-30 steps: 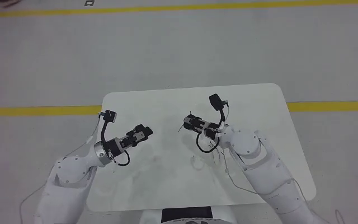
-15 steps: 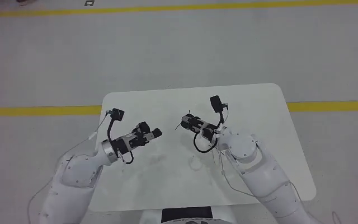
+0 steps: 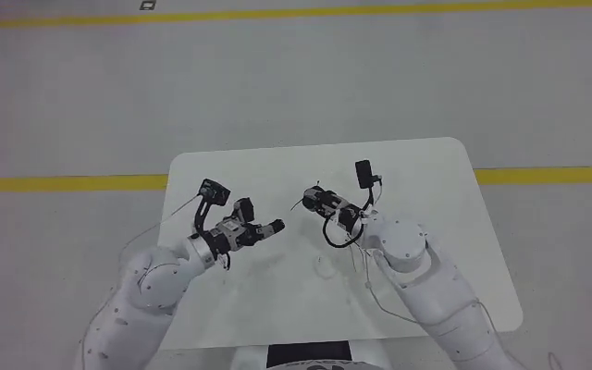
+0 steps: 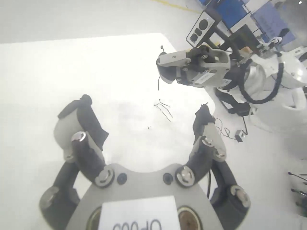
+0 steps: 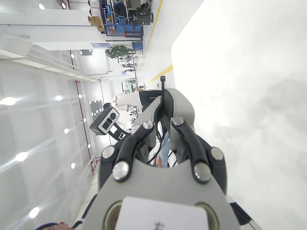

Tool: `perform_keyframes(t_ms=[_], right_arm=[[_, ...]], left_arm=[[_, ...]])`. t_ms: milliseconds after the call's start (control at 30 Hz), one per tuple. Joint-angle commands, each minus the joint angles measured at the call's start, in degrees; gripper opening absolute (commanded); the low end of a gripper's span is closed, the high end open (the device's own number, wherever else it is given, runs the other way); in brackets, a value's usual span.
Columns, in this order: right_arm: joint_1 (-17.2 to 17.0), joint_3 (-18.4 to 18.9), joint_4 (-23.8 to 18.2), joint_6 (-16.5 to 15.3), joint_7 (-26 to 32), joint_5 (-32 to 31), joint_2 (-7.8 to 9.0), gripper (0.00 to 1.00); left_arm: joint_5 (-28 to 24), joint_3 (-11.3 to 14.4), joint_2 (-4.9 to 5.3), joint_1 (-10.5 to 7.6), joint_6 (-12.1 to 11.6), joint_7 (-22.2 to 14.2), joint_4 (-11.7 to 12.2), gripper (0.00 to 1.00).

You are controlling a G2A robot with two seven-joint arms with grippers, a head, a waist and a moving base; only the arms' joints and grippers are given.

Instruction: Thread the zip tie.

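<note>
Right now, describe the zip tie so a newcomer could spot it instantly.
Over the white table, two grippers face each other. The zip tie is the thin black strip pinched in the right gripper, head poking past its fingertips; the left gripper is open, empty.

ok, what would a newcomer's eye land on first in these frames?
Two grippers face each other over the middle of the white table. The right gripper has its jaws shut on a thin black zip tie, whose head pokes out past the tips. The left gripper points toward it with jaws wide open and empty. A few thin black scraps lie on the table ahead of the left gripper.
</note>
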Motion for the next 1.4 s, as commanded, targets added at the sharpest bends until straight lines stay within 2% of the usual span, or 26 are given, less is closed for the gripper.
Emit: perform_keyframes(t_ms=[0, 33, 100, 167, 233, 300, 400, 600, 733, 833, 900, 1133, 1267, 1367], right_arm=[[-0.1, -0.2, 0.4, 0.0, -0.8, 0.8, -0.14, 0.0], [0.0, -0.2, 0.5, 0.1, -1.3, 1.8, -0.28, 0.0], [0.4, -0.4, 1.1, 0.1, -2.4, 3.3, -0.54, 0.0], [0.7, -0.6, 1.5, 0.1, -3.1, 4.6, -0.74, 0.0], [1.1, -0.8, 2.0, 0.1, -3.7, 5.6, -0.93, 0.0], [1.3, -1.0, 2.5, 0.1, -4.3, 6.7, -1.07, 0.0], [1.5, -1.1, 2.6, 0.1, -4.4, 6.9, -1.1, 0.0], [1.5, -1.1, 2.6, 0.1, -4.4, 6.9, -1.1, 0.0], [1.0, -1.2, 2.5, -0.9, -4.7, 6.4, -1.11, 0.0], [0.9, -1.0, 2.2, -0.9, -4.4, 6.6, -1.1, 0.0], [0.8, -1.0, 2.2, -0.9, -4.4, 6.7, -1.11, 0.0], [0.7, -1.1, 2.2, -1.3, -4.6, 6.5, -1.12, 0.0], [0.4, -1.2, 1.6, -2.2, -3.9, 5.1, -1.0, 0.0], [0.4, -1.1, 1.2, -2.4, -3.7, 4.5, -0.95, 0.0]], left_arm=[[1.3, 1.6, 0.01, -0.13, 0.0, 2.5, 0.7, 1.0], [1.6, 2.0, 0.1, -0.55, 0.0, 3.4, 1.0, 1.0], [6.9, 3.0, 0.61, -1.51, 0.0, 5.1, 1.8, 1.0], [9.0, 4.7, 1.03, -1.98, 0.0, 8.1, 2.0, 1.0], [12.6, 6.5, 1.79, -2.73, 0.0, 11.4, 2.6, 1.0], [13.8, 9.2, 2.7, -3.48, 0.0, 15.9, 3.1, 1.0], [16.4, 12.3, 4.12, -4.9, 0.0, 20.1, 4.3, 1.0], [16.4, 12.3, 4.12, -4.9, 0.0, 20.1, 4.3, 1.0], [17.1, 13.4, 4.13, -5.44, 0.0, 22.3, 5.0, 1.0], [17.3, 15.2, 4.5, -6.27, 0.0, 25.6, 4.9, 1.0], [18.7, 15.9, 4.99, -7.07, 0.0, 27.3, 6.0, 1.0], [18.6, 16.0, 4.9, -7.17, 0.4, 27.4, 6.2, 1.0], [16.0, 16.5, 4.8, -7.53, 0.0, 27.3, 6.6, 1.0], [16.2, 16.3, 4.87, -7.91, 0.0, 27.0, 7.0, 1.0]])
